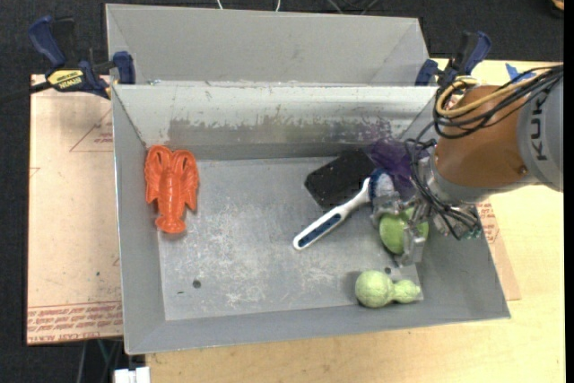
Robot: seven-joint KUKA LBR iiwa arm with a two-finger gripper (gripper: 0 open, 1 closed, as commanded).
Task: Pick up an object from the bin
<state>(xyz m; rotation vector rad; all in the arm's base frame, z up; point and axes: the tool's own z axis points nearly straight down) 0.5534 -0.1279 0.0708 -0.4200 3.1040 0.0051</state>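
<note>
Green rounded toy (391, 234), small and apple-like, is located at the right side of the bin (260, 282), directly at the hand (405, 238), between the white-and-blue brush (332, 220) and a pale green gourd-shaped toy (384, 290) nearer the front wall. Whether the hand is spread or closed cannot be told. The toy is judged light, probably hollow or soft, with a smooth skin liable to slip. It should be taken across its widest middle, with moderate squeeze applied.
</note>
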